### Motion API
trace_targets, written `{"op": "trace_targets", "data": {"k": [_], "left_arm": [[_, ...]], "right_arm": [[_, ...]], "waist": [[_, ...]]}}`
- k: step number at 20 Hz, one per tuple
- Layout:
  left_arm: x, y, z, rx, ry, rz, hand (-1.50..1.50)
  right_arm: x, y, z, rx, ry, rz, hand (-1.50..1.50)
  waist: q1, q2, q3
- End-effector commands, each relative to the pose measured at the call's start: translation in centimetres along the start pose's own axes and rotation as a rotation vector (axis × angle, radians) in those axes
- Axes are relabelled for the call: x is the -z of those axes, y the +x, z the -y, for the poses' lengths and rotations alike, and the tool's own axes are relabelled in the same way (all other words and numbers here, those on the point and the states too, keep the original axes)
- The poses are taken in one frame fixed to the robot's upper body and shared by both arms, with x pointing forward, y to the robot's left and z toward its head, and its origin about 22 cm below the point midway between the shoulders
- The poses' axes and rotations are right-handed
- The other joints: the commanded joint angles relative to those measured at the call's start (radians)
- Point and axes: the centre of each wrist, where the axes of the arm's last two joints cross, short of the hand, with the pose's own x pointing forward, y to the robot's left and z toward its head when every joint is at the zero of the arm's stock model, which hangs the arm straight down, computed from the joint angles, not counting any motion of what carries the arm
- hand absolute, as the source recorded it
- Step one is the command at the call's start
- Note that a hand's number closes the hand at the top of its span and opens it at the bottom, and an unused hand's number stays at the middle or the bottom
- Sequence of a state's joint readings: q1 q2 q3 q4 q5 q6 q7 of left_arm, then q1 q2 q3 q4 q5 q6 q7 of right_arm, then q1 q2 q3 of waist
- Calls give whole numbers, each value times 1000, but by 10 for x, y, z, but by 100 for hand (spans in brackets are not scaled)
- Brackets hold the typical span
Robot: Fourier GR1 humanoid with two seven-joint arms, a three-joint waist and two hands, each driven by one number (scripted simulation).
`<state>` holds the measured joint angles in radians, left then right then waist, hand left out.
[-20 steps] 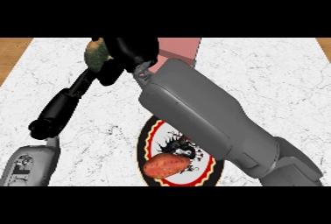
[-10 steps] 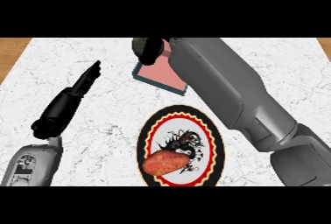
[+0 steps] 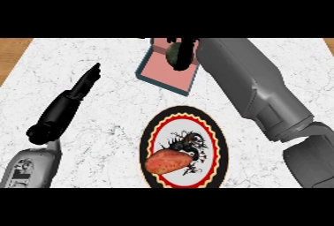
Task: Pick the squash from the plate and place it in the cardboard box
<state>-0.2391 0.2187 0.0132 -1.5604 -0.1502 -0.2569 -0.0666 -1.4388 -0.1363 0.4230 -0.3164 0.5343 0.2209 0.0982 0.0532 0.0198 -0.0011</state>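
Squash (image 3: 175, 55) partly hidden within right robot hand (image 3: 187, 44); right edge of cardboard box (image 3: 163, 73) behind forearm (image 3: 243, 76).

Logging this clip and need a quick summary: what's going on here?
The right robot hand is curled round the dark green squash and holds it over the pink cardboard box at the far side of the marble counter. The squash is off the plate, where only a reddish sweet potato lies. The left robot hand rests open at the view's left, holding nothing. The squash is not yet released.
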Motion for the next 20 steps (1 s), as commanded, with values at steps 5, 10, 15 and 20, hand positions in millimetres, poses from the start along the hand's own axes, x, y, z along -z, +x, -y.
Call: {"op": "trace_targets", "data": {"k": [5, 10, 15, 20], "left_arm": [[6, -1, 19, 11, 14, -7, 0], [3, 1, 2, -4, 5, -8, 0], [1, -2, -7, 7, 9, -4, 0], [10, 6, -2, 10, -8, 20, 0]], "right_arm": [[-2, -15, 13, 90, 87, 219, -150], [-4, -27, 9, 625, -202, 382, -150], [-5, -52, 8, 1064, -294, 319, -150], [-14, -99, -4, 1160, -366, 229, -150]], "waist": [[-3, -1, 1], [-8, -1, 5], [-8, -1, 3], [5, 7, 2]]}}
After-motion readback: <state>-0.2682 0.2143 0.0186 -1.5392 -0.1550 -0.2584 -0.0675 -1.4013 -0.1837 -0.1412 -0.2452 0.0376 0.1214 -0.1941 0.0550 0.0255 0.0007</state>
